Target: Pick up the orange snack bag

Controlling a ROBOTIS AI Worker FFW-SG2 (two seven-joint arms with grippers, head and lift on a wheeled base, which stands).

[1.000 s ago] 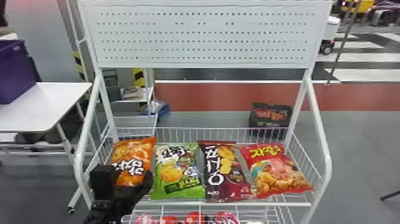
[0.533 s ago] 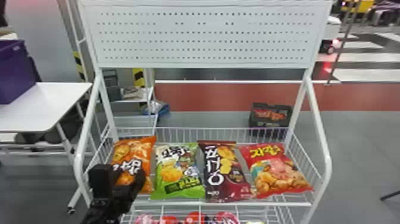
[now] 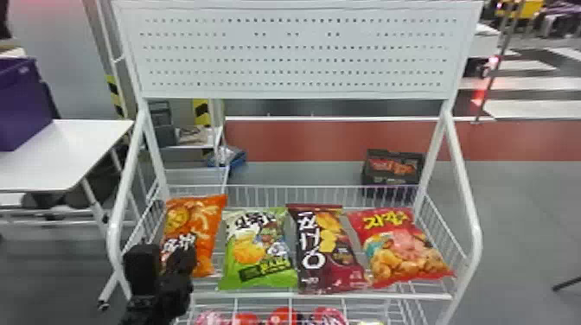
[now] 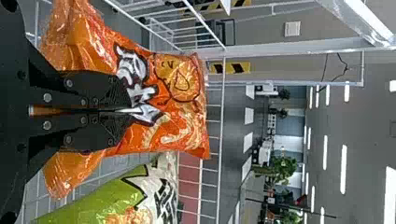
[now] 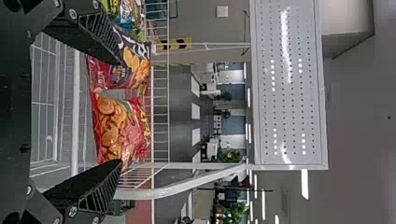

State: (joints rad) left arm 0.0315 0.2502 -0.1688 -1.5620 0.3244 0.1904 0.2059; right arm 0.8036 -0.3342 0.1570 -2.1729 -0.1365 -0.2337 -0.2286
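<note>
In the head view my left gripper (image 3: 167, 264) is at the lower front of the orange snack bag (image 3: 206, 229), the leftmost bag on the top wire shelf. The left wrist view has the left gripper (image 4: 127, 111) with its fingers nearly together, pinching the printed front of the orange snack bag (image 4: 161, 133). Its film puckers at the fingertips, and its loose ends spread on both sides of them. Whether the bag touches the shelf, I cannot tell. My right gripper (image 5: 122, 112) stands open, facing the red snack bag (image 5: 116, 126).
A green bag (image 3: 257, 250), a maroon bag (image 3: 326, 248) and a red bag (image 3: 402, 246) lie in a row right of the orange one. The white rack frame (image 3: 116, 224) rises close beside the left gripper. More packages (image 3: 283, 317) sit on the lower shelf.
The left gripper's fingers have closed together onto the orange bag, and its front has creased. The gripper has shifted slightly left. The other bags stay where they were.
</note>
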